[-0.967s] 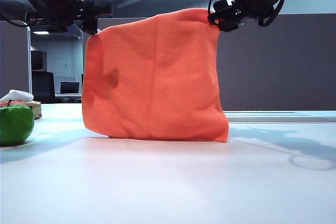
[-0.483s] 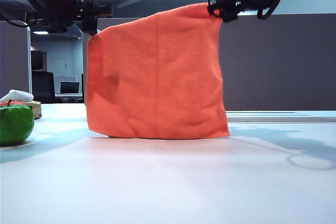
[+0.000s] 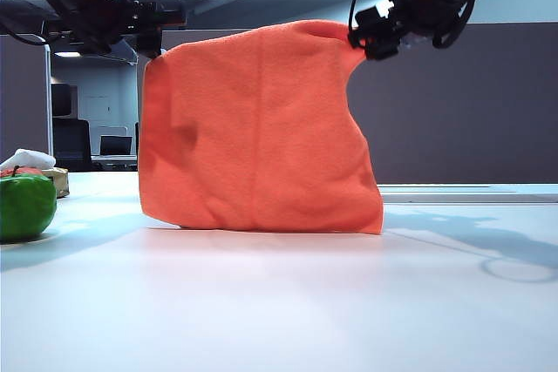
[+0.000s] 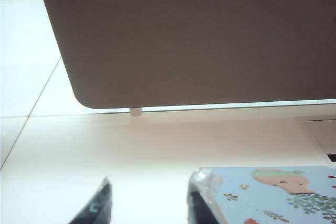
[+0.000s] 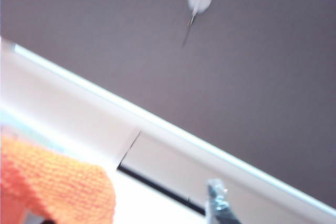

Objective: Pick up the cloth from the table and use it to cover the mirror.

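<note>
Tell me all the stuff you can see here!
cloth: one, orange, draped upright mid-table, hiding whatever stands under it
apple: one, green, left edge of table
rag: one, white, behind the apple
table: one, white, under everything
partition: one, grey, behind the table
picture card: one, pale blue with a cartoon, on the table by the left gripper
left gripper: one, black, open, high at the cloth's left top corner
right gripper: one, black, at the cloth's right top corner

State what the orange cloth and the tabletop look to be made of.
Cloth: soft microfibre or terry-like fabric, matte; fuzzy nap and limp folds show, loops visible by the right pincer.
Table: hard, smooth white surface, probably laminate; faint sheen and soft shadows.
</note>
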Motion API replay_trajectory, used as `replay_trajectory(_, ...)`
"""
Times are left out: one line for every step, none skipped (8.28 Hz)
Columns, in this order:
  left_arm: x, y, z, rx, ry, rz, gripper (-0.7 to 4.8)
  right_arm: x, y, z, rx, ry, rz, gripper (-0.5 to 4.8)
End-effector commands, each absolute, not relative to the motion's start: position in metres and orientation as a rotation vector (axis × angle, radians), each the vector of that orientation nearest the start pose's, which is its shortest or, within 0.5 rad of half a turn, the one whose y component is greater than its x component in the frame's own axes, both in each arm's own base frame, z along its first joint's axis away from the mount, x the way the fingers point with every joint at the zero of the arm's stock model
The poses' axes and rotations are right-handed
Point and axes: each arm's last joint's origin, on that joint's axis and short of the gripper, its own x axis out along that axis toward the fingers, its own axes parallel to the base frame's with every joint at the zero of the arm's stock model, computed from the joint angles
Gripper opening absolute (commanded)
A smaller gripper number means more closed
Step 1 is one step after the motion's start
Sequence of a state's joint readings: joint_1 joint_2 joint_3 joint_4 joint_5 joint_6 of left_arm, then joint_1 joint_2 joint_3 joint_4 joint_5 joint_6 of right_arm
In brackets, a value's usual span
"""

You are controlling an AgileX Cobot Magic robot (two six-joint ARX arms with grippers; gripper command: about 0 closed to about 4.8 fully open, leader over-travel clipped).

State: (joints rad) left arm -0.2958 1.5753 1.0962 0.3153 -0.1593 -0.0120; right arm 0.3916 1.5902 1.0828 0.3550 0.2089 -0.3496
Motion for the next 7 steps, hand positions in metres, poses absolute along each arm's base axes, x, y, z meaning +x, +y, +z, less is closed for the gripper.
replay_trajectory(0.347, -0.101, 0.295, 0.027, 0.148, -0.135, 1.83, 0.336, 0.132, 0.28, -0.417, 0.194, 0.217, 2.8)
replay_trajectory(0.347, -0.101, 0.295, 0.027, 0.148, -0.135, 1.83, 0.336, 0.132, 0.272, -0.437, 0.264, 0.23, 3.05)
replay_trajectory(0.347, -0.101, 0.295, 0.026, 0.149, -0.136, 1.83, 0.336, 0.132, 0.27, -0.439, 0.269, 0.231, 3.47)
replay_trajectory(0.347, -0.101, 0.294, 0.029, 0.156, -0.134, 1.83, 0.336, 0.132, 0.265, -0.45, 0.305, 0.236, 3.53)
replay_trajectory(0.347, -0.101, 0.294, 0.029, 0.155, -0.13, 1.83, 0.337, 0.132, 0.265, -0.45, 0.307, 0.236, 3.52)
replay_trajectory(0.347, -0.099, 0.294, 0.034, 0.153, -0.066, 1.76, 0.338, 0.131, 0.267, -0.455, 0.292, 0.168, 3.52)
replay_trajectory(0.347, -0.099, 0.294, 0.034, 0.152, -0.06, 1.74, 0.339, 0.13, 0.268, -0.453, 0.282, 0.148, 3.52)
